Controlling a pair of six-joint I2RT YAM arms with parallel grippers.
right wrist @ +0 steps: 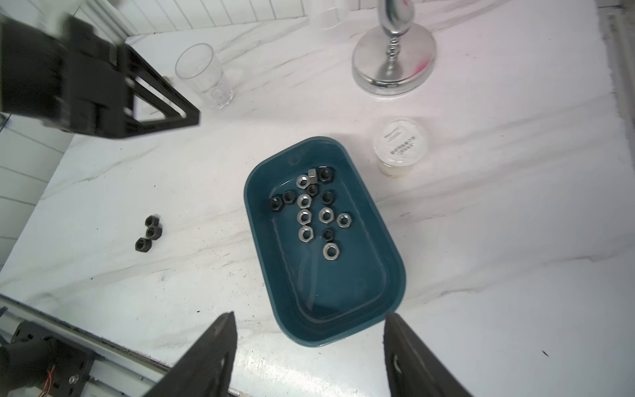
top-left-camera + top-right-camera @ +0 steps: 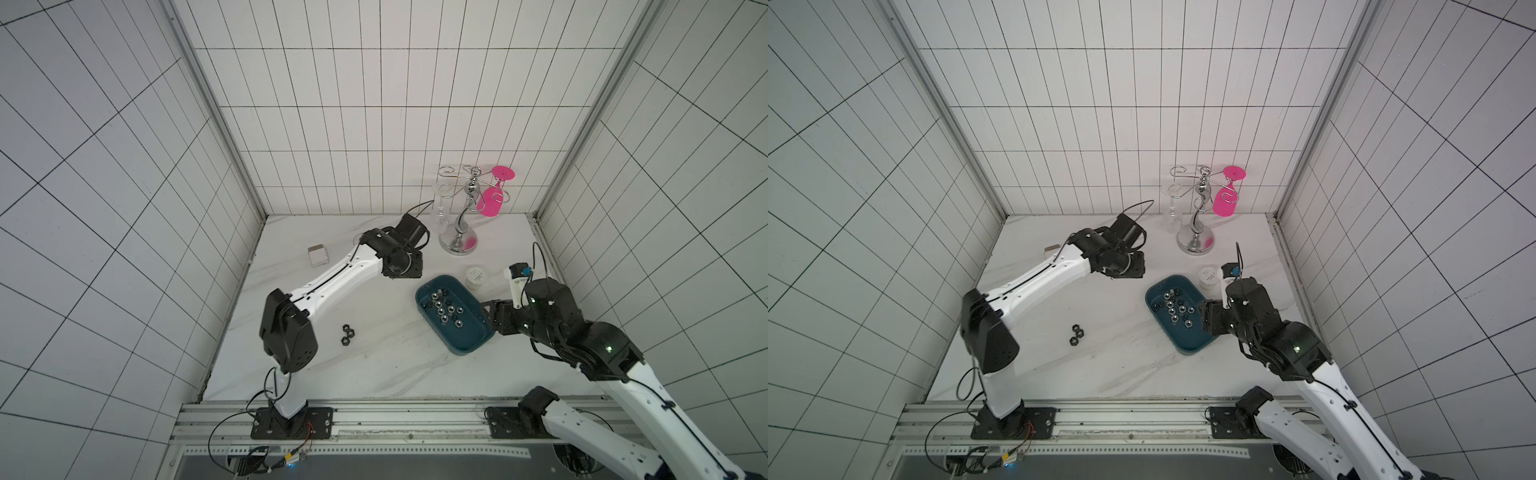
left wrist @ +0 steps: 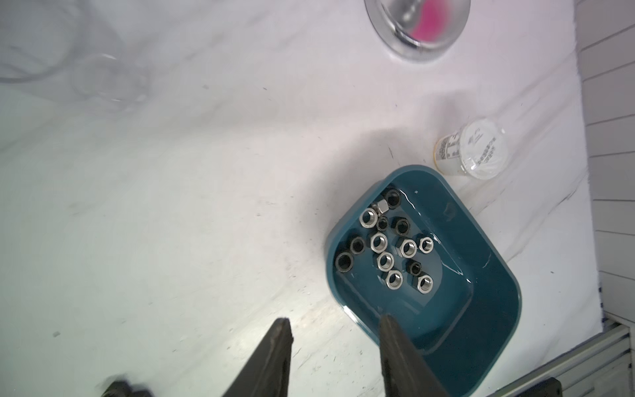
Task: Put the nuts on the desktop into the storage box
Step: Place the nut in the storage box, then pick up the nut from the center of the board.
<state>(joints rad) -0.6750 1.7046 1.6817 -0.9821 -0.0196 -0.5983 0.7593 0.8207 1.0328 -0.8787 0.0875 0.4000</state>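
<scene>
Teal storage box (image 1: 343,285) holds most nuts (image 1: 304,216); three black ones (image 1: 151,232) lie on the desktop (image 1: 171,172); left gripper (image 3: 335,319) and right gripper (image 1: 309,314) both hang spread, empty.

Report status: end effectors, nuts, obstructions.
Left end effector open, empty; right end effector open, empty. Most nuts in storage box. Three black nuts loose on desktop. White jar beside box, not obstructing.

**Both arms hovering, jaws standing apart**

The left arm (image 2: 332,278) is reaching forward and inward, and the left end effector (image 3: 336,319) is holding its fingers partly apart on nothing. The right arm (image 2: 615,365) is bending inward, and the right end effector (image 1: 309,314) is gaping wider, likewise empty.
</scene>
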